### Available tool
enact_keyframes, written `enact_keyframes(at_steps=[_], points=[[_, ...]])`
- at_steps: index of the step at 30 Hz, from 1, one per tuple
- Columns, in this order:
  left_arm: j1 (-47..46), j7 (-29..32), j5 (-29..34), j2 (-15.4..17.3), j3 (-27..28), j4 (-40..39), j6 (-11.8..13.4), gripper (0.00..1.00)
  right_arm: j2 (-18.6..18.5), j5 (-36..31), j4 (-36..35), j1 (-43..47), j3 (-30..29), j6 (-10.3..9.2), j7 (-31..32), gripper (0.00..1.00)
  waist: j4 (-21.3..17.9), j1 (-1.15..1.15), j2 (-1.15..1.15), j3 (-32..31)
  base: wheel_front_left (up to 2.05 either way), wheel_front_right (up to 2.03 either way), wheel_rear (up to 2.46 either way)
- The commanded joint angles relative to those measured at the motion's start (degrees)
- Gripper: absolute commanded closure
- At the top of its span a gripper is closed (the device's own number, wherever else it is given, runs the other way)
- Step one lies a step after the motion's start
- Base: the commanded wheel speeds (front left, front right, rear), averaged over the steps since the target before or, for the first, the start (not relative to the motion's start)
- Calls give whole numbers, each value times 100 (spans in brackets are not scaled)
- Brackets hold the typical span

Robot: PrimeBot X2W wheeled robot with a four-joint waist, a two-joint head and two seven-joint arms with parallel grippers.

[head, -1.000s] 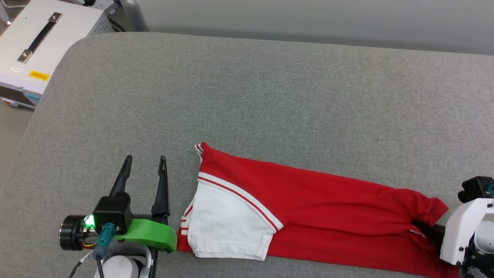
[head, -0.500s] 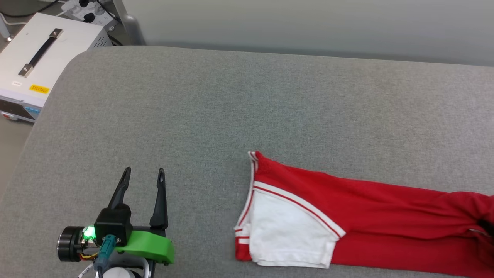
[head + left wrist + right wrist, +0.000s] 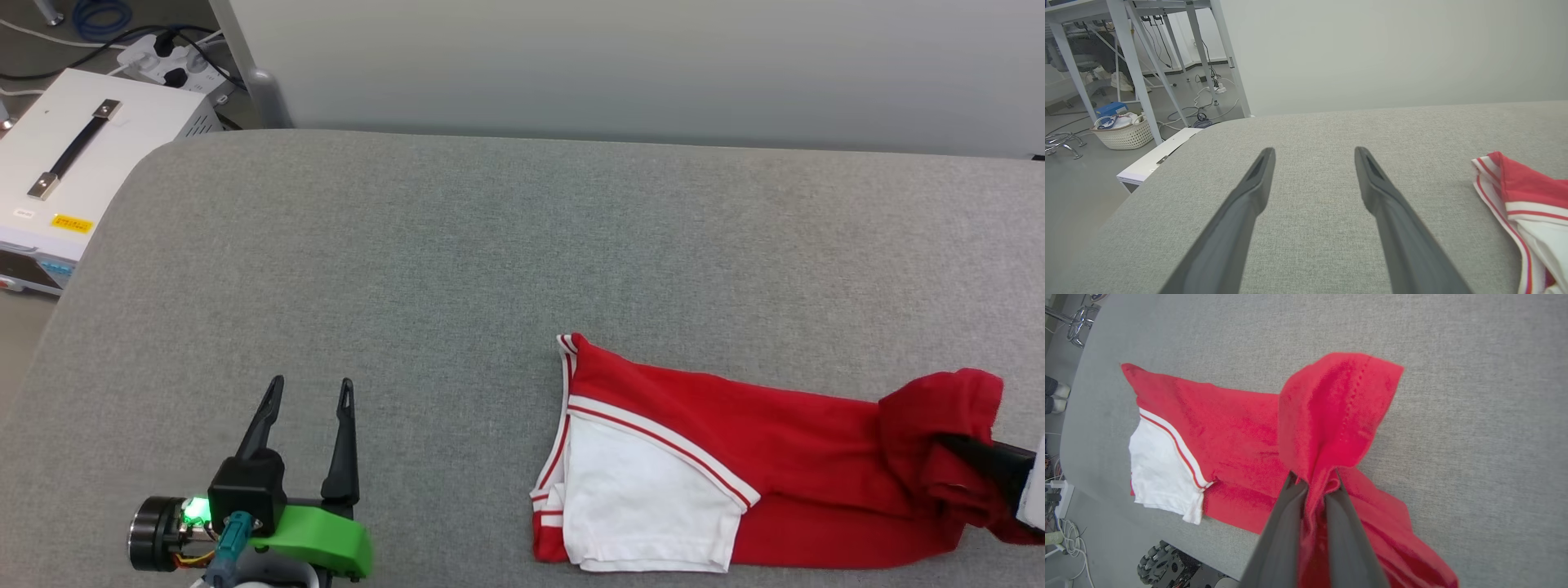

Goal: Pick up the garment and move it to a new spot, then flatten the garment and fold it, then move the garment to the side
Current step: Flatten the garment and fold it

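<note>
While the right gripper (image 3: 1312, 479) has its two dark fingers closed on a raised fold of the red jersey T-shirt with white sleeves (image 3: 694, 441), the rest of it lies folded long at the near right of the grey padded table (image 3: 490, 245). The left gripper (image 3: 312, 381) sits at the near left, fingers spread wide and empty, well apart from the striped trim. A white box with a black handle (image 3: 73, 155) stands off the far left corner, and a white woven basket (image 3: 1124, 132) sits on the floor.

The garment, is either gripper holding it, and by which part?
The right gripper is shut on the garment, pinching bunched red fabric at the end away from the white sleeve. The left gripper is open, holding nothing.
</note>
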Motion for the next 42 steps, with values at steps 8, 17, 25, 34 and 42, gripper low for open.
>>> enact_keyframes(at_steps=[8,17,25,34,42], points=[[23,-34,152,-147,53,12,-156,0,492,-308,-1128,-175,530,-3,523,100,144,0,0,100,0,0,0],[-210,-34,200,-260,19,65,-239,0,1282,-898,-704,-1036,1350,-3,510,100,352,0,0,350,0,0,0],[-357,-34,230,-327,28,69,-262,0,1911,-1318,164,-1913,2151,-3,49,100,450,0,0,571,0,0,0],[-461,-34,262,-386,3,112,-266,0,2275,-1790,1251,-2450,3015,-3,-642,16,482,0,0,681,0,0,0],[-282,-34,269,-389,114,136,-220,0,1898,-2029,833,-2401,3064,-3,-1930,0,228,0,0,412,0,0,0]])
